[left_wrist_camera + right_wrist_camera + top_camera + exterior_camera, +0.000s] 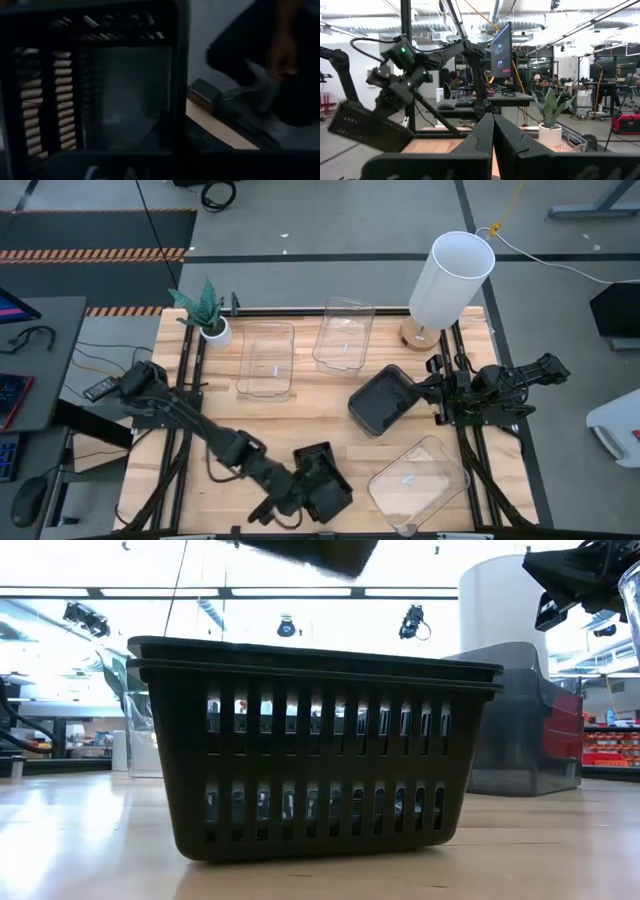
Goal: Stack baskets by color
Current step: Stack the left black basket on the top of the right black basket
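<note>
The left gripper is clenched on a black slatted tray at the worktop's near edge, beside another black tray. The right gripper waits shut and empty at the right, beside a smoky grey bin. Three clear bins lie apart, unstacked. Most stacking remains, I'd say.

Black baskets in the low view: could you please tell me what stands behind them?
Behind them show a smoky grey basket, the white lamp and a clear basket's edge. Whatever their walls cover is hidden.
</note>
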{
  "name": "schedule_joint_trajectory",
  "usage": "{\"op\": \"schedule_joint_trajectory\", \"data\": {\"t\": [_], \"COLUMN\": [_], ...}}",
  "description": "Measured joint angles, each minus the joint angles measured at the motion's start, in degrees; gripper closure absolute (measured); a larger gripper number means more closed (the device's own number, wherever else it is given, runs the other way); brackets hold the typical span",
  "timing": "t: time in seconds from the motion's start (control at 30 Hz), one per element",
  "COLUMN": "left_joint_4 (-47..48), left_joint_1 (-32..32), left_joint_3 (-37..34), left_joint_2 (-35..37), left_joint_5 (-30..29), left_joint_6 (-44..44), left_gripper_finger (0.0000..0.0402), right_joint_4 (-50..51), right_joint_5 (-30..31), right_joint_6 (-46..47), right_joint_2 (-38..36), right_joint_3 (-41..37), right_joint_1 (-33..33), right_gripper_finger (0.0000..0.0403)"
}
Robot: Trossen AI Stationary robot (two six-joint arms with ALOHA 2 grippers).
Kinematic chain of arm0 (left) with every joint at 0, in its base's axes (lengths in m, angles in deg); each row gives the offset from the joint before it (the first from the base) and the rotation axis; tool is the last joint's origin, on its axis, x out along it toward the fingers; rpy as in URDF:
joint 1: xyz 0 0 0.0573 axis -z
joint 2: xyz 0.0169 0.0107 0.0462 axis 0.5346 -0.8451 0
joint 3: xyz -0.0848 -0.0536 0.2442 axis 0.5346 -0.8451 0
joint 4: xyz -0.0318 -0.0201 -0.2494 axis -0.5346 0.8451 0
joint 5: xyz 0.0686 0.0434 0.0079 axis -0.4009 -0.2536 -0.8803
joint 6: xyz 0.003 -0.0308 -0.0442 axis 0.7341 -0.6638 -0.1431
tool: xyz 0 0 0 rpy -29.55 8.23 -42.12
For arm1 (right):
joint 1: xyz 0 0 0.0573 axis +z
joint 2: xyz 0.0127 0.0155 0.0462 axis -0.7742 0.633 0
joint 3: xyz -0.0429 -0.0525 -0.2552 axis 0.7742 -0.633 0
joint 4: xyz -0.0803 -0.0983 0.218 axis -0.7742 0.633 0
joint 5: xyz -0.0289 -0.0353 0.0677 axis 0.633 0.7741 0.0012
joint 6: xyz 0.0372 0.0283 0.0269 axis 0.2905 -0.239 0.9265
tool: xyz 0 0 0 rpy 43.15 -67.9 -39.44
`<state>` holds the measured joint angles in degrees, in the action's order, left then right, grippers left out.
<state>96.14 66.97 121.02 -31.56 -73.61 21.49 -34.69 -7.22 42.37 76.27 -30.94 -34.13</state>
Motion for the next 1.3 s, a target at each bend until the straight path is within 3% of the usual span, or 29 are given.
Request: {"op": "schedule_joint_trajectory", "data": {"t": [0.1, 0.27, 0.67, 1.07, 1.3], "left_joint_4": [-0.89, -0.2, 10.89, 17.57, 20.11], "left_joint_1": [-1.5, -2.04, -4.36, -4.17, -4.02], "left_joint_3": [0.0, 0.0, -0.02, -0.02, 1.21], "left_joint_2": [-2.21, -5.15, -8.2, -8.23, -6.53], "left_joint_5": [5.41, 5.95, 0.69, -2.27, -4.94], "left_joint_6": [1.59, 6.29, 13.68, 17.27, 9.53], "left_gripper_finger": [0.0397, 0.0397, 0.0394, 0.0337, 0.0274], "right_joint_4": [-0.02, 0.07, 0.0, 0.0, 0.0], "right_joint_5": [0.02, 0.02, 0.0, 0.0, 0.0], "right_joint_6": [0.0, 0.0, 0.0, 0.0, 0.0], "right_joint_2": [0.0, 0.0, 0.0, 0.0, 0.0], "right_joint_3": [0.0, 0.0, 0.0, 0.0, 0.0], "right_joint_1": [0.02, 0.0, 0.02, 0.0, 0.0], "right_gripper_finger": [0.0386, 0.0386, 0.0386, 0.0386, 0.0386]}}
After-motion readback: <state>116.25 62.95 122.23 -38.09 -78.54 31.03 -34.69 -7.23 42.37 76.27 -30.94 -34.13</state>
